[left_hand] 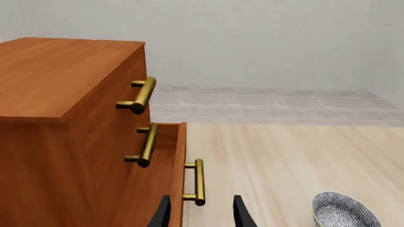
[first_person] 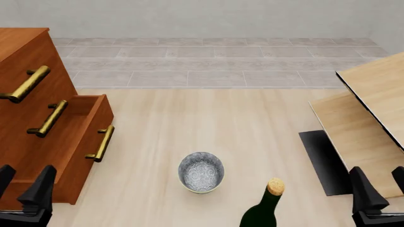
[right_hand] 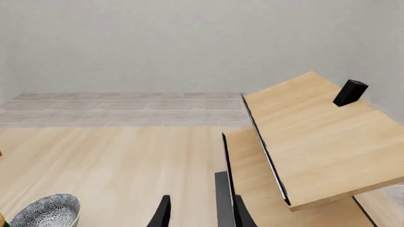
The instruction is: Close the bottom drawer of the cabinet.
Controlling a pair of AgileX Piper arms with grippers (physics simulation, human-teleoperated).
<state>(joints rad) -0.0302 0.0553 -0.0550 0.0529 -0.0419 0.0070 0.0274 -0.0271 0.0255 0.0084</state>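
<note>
- reddish-brown bottom drawer [first_person: 75, 142] juts out from the cabinet [first_person: 22, 61], low at your left.
- your left tool [left_hand: 200, 213] is spread wide and empty, lined up on the brass handle [left_hand: 197, 182] to push.
- your right tool [right_hand: 198, 213] is parted, empty, idle near the pale counter [right_hand: 315, 142].

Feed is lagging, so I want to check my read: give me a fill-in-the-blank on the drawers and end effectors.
1. The cabinet has ___ brass-handled drawers.
2. The bottom drawer is ___.
3. The left end effector holds ___.
4. Between the bowl and the right end effector stands a corked ___.

Answers: three; open; nothing; bottle
</note>
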